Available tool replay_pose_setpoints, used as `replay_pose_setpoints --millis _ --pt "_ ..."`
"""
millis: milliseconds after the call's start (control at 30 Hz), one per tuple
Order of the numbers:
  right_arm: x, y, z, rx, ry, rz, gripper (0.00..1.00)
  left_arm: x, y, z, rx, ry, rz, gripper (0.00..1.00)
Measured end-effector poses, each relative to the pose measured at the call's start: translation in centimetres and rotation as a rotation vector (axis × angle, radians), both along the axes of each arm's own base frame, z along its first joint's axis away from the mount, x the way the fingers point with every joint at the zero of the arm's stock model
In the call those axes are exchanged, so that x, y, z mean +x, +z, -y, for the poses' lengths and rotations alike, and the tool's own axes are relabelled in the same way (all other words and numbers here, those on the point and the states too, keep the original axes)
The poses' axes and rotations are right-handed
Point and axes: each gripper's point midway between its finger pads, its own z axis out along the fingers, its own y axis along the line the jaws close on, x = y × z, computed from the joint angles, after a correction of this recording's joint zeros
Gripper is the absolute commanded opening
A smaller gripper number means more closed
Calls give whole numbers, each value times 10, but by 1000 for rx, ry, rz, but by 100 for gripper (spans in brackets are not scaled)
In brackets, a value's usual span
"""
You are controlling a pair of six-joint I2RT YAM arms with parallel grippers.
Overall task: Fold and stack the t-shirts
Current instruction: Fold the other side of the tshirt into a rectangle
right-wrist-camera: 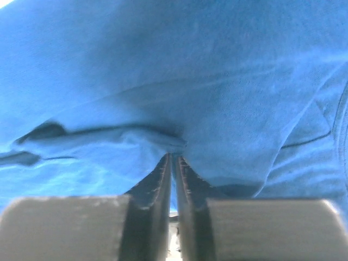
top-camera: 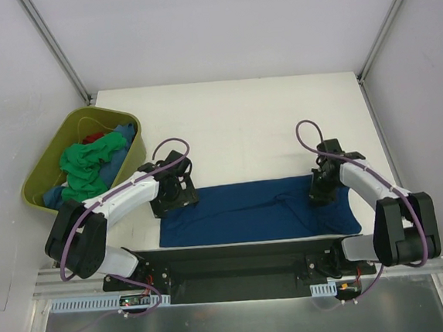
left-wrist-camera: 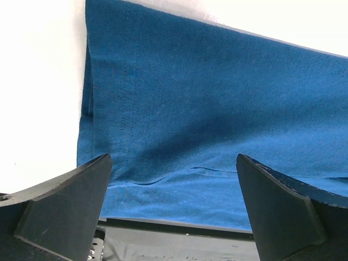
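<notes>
**A:** Two fingers (right-wrist-camera: 155,190) on the right gripper (right-wrist-camera: 174,159) are pressing nearly together, and they are pinching a raised fold of the blue t-shirt (right-wrist-camera: 163,81) right at their tips.

**B:** Yes, and the cloth is bunching into a small ridge just left of that pinch, with creases running off on both sides.

**A:** From above, that gripper is sitting on the shirt's right part, near its far edge, with its arm bending in from the right.

**B:** Over to the left gripper (left-wrist-camera: 174,160) now. Its fingers are standing wide apart, gripping nothing, and it is hanging over the shirt's left end.

**A:** Its wrist camera is showing the stitched hem running along that left end, with bare white table (left-wrist-camera: 38,81) lying beside it. Whether the tips are touching the cloth, I am not able to tell.

**B:** The shirt itself is lying spread out as a long flat strip across the near part of the table, between the two arms. Its near edge is reaching close to the dark base rail (top-camera: 238,262).

**A:** Further out, the olive-green tub (top-camera: 43,164) is sitting at the table's far left corner, a short way from the spread shirt.

**B:** It is holding a crumpled green t-shirt (top-camera: 85,162), with a scrap of red cloth (top-camera: 91,137) and some blue cloth (top-camera: 125,133) peeking out beside it.
</notes>
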Motion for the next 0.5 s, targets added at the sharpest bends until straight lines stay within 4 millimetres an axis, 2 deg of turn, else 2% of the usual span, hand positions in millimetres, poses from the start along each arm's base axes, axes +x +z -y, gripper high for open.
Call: replay_pose_setpoints --millis 167,267,400,500 --pt "1 17 -8 54 16 83 1 0 0 0 0 0 0 99" --pt "-1 26 -21 100 56 120 1 0 0 0 0 0 1 99" --pt "-15 36 -46 161 160 142 1 0 0 0 0 0 1 99" --pt "-29 35 -63 181 230 128 1 0 0 0 0 0 1 99"
